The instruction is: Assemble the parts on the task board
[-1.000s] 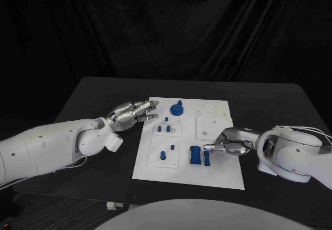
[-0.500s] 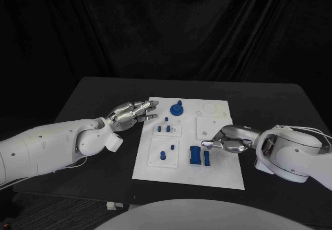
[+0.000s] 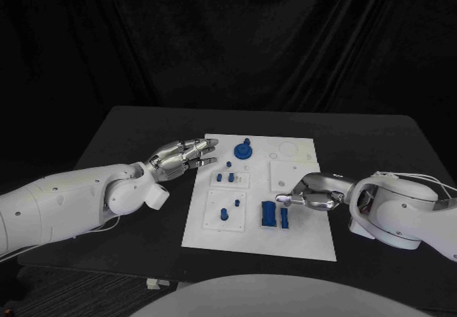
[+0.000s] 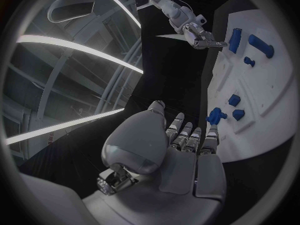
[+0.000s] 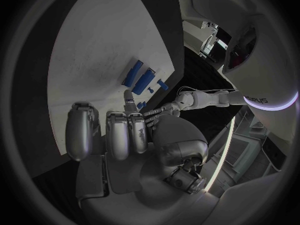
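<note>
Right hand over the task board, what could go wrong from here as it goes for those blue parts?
The right hand hovers close beside two blue parts lying side by side; reaching for one could knock the other. The left hand sits at the edge of the task board near the round blue part; a careless move might nudge the board and shift loose parts.

Arms: smooth white shells are covering both, with small dark screw holes dotting the left arm (image 3: pixel 57 205).
Cables: thin white ones are looping over the right arm (image 3: pixel 405 211).
Hands: the left hand (image 3: pixel 179 158) and right hand (image 3: pixel 312 193) are showing silver segmented fingers and rounded metal palms.
</note>
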`<act>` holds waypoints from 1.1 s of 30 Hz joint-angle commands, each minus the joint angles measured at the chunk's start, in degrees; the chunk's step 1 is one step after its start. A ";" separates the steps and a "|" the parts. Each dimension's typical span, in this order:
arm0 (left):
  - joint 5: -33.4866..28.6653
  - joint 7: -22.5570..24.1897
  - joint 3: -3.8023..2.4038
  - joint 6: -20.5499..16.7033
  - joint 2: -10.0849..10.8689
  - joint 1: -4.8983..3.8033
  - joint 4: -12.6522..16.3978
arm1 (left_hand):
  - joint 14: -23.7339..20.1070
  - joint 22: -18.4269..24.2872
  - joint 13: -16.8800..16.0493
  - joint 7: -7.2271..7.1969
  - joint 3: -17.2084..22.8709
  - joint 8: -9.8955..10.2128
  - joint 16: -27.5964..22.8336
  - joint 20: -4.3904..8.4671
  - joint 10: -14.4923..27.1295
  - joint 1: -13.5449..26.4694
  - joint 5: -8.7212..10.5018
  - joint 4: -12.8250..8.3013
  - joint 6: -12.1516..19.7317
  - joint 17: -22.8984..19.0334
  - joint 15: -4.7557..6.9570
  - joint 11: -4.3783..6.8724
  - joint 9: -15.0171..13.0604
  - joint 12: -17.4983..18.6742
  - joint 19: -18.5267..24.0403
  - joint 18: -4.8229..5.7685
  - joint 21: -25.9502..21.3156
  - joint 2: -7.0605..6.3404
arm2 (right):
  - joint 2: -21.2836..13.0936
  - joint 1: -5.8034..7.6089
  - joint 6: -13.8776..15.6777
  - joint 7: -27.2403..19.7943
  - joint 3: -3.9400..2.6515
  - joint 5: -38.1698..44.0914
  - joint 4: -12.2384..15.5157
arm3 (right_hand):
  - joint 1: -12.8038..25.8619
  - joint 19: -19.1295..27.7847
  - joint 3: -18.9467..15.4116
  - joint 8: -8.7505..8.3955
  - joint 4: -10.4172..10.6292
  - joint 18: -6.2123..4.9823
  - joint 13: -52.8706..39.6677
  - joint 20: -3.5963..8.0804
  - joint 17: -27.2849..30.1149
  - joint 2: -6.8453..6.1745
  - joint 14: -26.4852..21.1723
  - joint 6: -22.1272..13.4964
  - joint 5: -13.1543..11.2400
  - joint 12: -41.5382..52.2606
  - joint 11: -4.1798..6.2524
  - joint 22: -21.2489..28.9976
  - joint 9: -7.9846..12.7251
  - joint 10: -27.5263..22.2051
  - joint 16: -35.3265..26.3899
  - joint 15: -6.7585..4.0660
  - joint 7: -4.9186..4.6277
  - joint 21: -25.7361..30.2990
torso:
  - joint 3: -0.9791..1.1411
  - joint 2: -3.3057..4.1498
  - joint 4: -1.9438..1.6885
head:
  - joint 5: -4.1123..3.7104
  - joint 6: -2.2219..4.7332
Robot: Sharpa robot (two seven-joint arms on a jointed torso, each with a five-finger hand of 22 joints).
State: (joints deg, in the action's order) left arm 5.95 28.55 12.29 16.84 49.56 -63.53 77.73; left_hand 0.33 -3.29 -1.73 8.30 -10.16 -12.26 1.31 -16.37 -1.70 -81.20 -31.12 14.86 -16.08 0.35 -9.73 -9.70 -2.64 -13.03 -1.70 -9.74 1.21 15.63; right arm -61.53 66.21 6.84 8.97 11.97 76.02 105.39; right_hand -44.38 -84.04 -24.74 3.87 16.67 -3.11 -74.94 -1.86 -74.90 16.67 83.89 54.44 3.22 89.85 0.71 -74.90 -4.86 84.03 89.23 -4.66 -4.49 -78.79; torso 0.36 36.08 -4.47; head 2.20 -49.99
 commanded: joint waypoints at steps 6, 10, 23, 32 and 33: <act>0.06 0.89 -0.04 1.08 -0.04 0.15 -0.01 | 0.00 -0.03 -0.08 1.85 0.24 0.00 0.20 -0.25 0.00 -0.43 -0.28 -0.08 -0.44 0.08 -0.31 -0.36 -0.04 -0.27 -0.19 -0.40 0.36 -0.04 | 0.85 -0.35 -0.98 1.66 -0.01 0.32 -0.29 | 0.40 -1.83 -1.19 -0.18 0.05 0.47 -15.06 -0.05 -11.66 -0.04 5.47 -0.49 -0.28 0.15 -0.05 -11.59 0.09 5.97 -0.07 0.20 -0.09 0.34 | 0.01 0.00 0.01 | 0.19 -0.01; 0.06 0.94 -0.04 1.12 -0.03 0.17 -0.02 | 0.00 -0.03 -0.08 1.85 0.24 0.00 0.20 -0.25 0.00 -0.43 -0.28 -0.08 -0.44 0.08 -0.31 -0.36 -0.04 -0.27 -0.19 -0.40 0.36 -0.04 | 1.11 -0.89 -1.51 2.04 -0.01 0.32 -0.45 | 0.38 -1.85 -1.18 -0.19 0.03 0.48 -15.06 -0.06 -11.60 -0.03 5.46 -0.54 -0.27 0.15 -0.04 -11.61 0.12 5.97 -0.08 0.20 -0.04 0.29 | 0.00 0.00 0.01 | 0.35 -0.01; 0.06 0.88 -0.04 1.08 0.09 0.25 -0.18 | 0.00 -0.03 -0.08 1.85 0.24 0.00 0.20 -0.25 0.00 -0.43 -0.28 -0.08 -0.44 0.08 -0.31 -0.36 -0.04 -0.27 -0.19 -0.40 0.36 -0.04 | 1.24 -2.02 -3.32 4.34 -0.02 0.32 -1.16 | -0.16 -1.50 -0.84 -0.01 -0.12 0.27 -15.06 -0.05 -10.87 0.03 5.32 -0.40 -0.16 0.15 -0.04 -11.32 0.24 5.97 -0.27 0.18 -0.06 1.23 | 0.01 -0.01 0.00 | 0.18 -0.01; 0.06 0.79 -0.04 1.09 0.02 0.32 -0.30 | 0.00 -0.03 -0.08 1.85 0.24 0.00 0.20 -0.25 0.00 -0.43 -0.28 -0.08 -0.44 0.08 -0.31 -0.36 -0.04 -0.27 -0.19 -0.40 0.36 -0.04 | 1.09 -2.11 -2.04 3.85 -0.02 0.32 -1.26 | -0.41 -1.36 -0.61 0.06 -0.11 0.18 -15.06 -0.05 -10.47 0.09 5.24 -0.30 -0.15 0.15 -0.07 -11.20 0.28 5.97 -0.38 0.18 -0.10 1.59 | 0.01 -0.03 0.02 | 0.24 -0.01; 0.06 0.78 -0.04 1.09 0.03 0.32 -0.31 | 0.00 -0.03 -0.08 1.85 0.24 0.00 0.20 -0.25 0.00 -0.43 -0.28 -0.08 -0.44 0.08 -0.31 -0.36 -0.04 -0.27 -0.19 -0.40 0.36 -0.04 | 1.08 -2.11 -1.82 3.69 -0.02 0.32 -1.26 | -0.51 -1.36 -0.50 0.09 -0.09 0.19 -15.06 -0.05 -10.49 0.11 5.24 -0.25 -0.14 0.15 -0.09 -11.20 0.30 5.97 -0.38 0.18 -0.12 1.60 | 0.01 -0.03 0.02 | 0.27 -0.01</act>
State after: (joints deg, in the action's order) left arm 5.95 28.56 12.29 16.95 49.64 -63.33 77.41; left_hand 0.33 -3.28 -1.73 8.30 -10.16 -12.26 1.31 -16.37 -1.70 -81.20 -31.12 14.86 -16.08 0.35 -9.73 -9.70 -2.63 -13.03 -1.70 -9.74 1.21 15.63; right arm -60.30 64.59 5.90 10.90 11.61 76.01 104.29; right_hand -44.39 -84.04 -24.73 3.74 16.67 -3.11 -74.92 -1.86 -74.90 16.67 83.89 54.03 3.23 89.85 0.71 -74.93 -4.61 84.03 89.23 -4.66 -4.29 -77.36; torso 0.36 36.07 -4.44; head 2.40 -49.99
